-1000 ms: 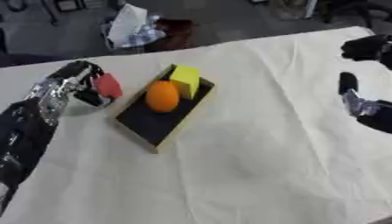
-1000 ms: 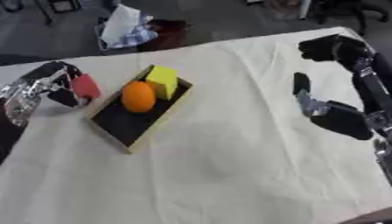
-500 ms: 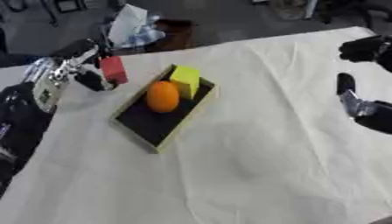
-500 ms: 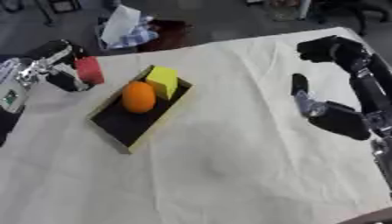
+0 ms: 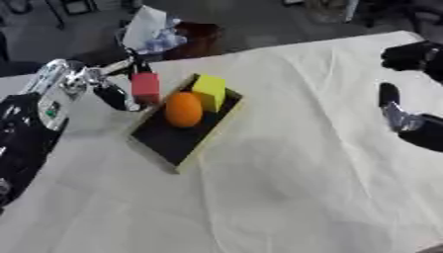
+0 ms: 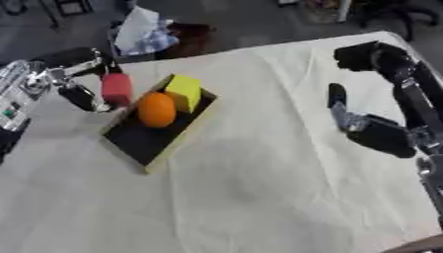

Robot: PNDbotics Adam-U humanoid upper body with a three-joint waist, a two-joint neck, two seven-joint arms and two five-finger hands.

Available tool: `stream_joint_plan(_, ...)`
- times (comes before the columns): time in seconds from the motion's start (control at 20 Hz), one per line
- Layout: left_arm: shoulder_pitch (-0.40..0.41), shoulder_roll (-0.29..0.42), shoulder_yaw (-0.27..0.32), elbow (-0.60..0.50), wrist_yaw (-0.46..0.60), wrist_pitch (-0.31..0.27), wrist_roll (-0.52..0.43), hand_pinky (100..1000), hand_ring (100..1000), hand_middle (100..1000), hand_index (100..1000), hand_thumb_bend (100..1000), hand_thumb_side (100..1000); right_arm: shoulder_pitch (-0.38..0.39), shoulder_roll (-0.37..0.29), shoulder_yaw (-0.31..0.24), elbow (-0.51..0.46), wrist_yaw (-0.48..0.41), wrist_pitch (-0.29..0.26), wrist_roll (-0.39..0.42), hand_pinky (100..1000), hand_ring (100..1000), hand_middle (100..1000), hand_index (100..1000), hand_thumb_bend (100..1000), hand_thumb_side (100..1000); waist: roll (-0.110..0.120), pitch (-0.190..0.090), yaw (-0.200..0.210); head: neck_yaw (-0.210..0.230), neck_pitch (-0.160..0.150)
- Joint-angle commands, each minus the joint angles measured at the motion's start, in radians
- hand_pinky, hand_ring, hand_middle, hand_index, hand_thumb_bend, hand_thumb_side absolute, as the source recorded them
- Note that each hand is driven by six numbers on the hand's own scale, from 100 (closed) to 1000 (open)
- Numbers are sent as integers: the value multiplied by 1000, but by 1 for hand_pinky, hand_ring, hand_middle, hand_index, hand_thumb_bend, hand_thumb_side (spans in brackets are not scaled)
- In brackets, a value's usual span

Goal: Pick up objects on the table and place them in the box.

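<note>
A shallow black box (image 5: 169, 142) with a pale wooden rim lies askew left of centre on the cream cloth. Inside it sit an orange ball (image 5: 183, 109) and a yellow block (image 5: 208, 91) at its far end. My left hand (image 5: 102, 85) is pinched on a red block (image 5: 145, 87), which hangs just at the box's upper left edge, beside the orange. My right hand (image 6: 355, 116) rests at the right side of the table, fingers relaxed and holding nothing.
The cream cloth (image 5: 286, 173) covers the whole table. Past the far edge stands a dark bin with white and blue plastic (image 5: 152, 32) in it. My right forearm (image 6: 411, 94) runs along the table's right side.
My left hand has carried the red block rightward from just left of the box to the box's upper left rim. The right hand has stayed put.
</note>
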Motion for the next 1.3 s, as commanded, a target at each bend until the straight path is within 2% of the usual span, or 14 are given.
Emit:
stream_joint_plan(0.05,-3,39,-24,-44,4,-19,-38,717,653,650,761,305,189,-13,-14,-10,-7,1,-1,-5,767,745,724,805,100,264,-12,-36,3,-4,5)
stream_joint_plan(0.2,9,38,-36,-49,-7,-28,-52,731,681,687,786,364,247,-12,-13,-10,-6,1,-2,-4,767,745,724,805,100,264,-14,-36,6,-5,6)
stream_joint_plan(0.35,23,44,-42,-57,-1,-40,-74,756,721,735,821,470,340,-10,-14,-10,-5,1,-1,-5,767,745,724,805,100,264,-15,-39,12,-6,10)
stream_joint_plan(0.4,29,49,-43,-62,0,-43,-83,757,723,737,823,476,346,-9,-15,-10,-5,1,-1,-5,767,745,724,805,100,264,-15,-40,14,-6,11)
stream_joint_plan(0.65,64,75,-32,-89,0,-46,-106,788,761,784,859,625,466,-3,-16,-10,-4,1,-1,-5,767,745,724,804,100,265,-14,-43,27,-10,12)
stream_joint_plan(0.75,81,87,-24,-103,0,-43,-105,794,769,794,863,651,484,-1,-18,-11,-5,1,0,-6,767,745,724,804,100,265,-13,-44,32,-12,12)
stream_joint_plan(0.95,117,108,2,-141,7,-26,-81,792,767,793,865,649,495,3,-19,-13,-5,1,1,-7,766,744,724,804,100,266,-15,-44,39,-15,12)
stream_joint_plan(1.3,244,152,128,-331,146,73,79,773,734,760,850,571,483,13,-20,-18,-6,1,3,-13,765,744,723,803,100,270,-17,-42,65,-20,12)
